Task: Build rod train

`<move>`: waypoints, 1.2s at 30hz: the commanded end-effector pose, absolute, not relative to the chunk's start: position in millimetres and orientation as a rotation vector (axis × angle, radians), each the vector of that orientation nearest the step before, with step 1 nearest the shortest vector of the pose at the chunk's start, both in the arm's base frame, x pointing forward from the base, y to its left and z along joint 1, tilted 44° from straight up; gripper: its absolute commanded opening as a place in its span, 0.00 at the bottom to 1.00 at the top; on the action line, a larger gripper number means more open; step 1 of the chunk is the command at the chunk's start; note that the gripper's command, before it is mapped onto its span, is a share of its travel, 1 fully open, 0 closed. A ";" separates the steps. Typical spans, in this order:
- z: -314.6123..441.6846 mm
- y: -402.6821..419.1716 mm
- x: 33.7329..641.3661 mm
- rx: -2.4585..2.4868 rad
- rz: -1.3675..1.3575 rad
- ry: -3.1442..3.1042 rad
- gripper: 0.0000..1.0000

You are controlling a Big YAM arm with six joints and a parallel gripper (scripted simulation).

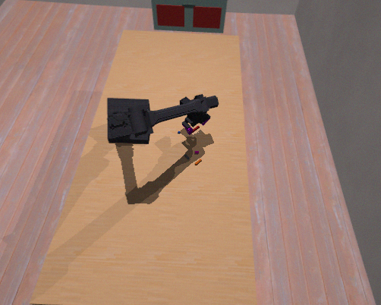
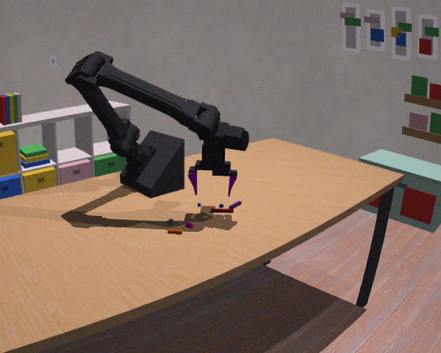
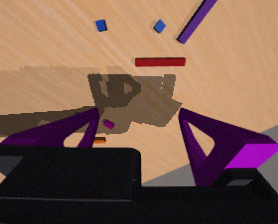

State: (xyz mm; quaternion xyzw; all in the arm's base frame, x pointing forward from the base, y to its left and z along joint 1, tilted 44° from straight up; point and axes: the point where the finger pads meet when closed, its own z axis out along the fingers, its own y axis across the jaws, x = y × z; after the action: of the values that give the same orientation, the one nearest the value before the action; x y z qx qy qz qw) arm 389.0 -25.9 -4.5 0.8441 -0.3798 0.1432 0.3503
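Observation:
My gripper [image 2: 212, 193] [image 3: 138, 112] is open and empty, hanging a little above the table over the rods. A red rod [image 3: 160, 62] [image 2: 222, 210] lies flat just ahead of the fingers. A purple rod [image 3: 197, 21] [image 2: 235, 205] lies slanted beyond its right end. Two small blue rods [image 3: 101, 25] [image 3: 159, 26] [image 2: 198, 204] lie apart behind the red rod. A short magenta rod [image 3: 108, 124] [image 2: 189, 225] [image 1: 196, 152] and an orange rod [image 3: 99, 141] [image 2: 175, 231] [image 1: 198, 161] lie nearer, in the arm's shadow. A dark grey rod [image 2: 170, 222] lies beside them.
The wooden table [image 2: 292, 186] [image 1: 177, 225] carries the arm's black base [image 2: 156, 169] [image 1: 127, 121] to the left of the rods. A teal cabinet with red doors [image 1: 189, 5] [image 2: 415, 186] stands beyond the table's far end. Shelves stand behind the base.

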 end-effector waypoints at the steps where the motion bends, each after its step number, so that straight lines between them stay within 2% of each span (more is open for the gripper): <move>1: 3.9 -12.8 406.9 2.218 0.422 -0.985 1.00; 36: 19.7 -40.8 409.1 1.932 0.627 -1.555 1.00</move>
State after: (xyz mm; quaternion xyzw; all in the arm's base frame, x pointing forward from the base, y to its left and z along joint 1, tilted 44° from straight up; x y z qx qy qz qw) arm 392.8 -39.0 9.3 0.7459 -0.5504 0.2133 0.3085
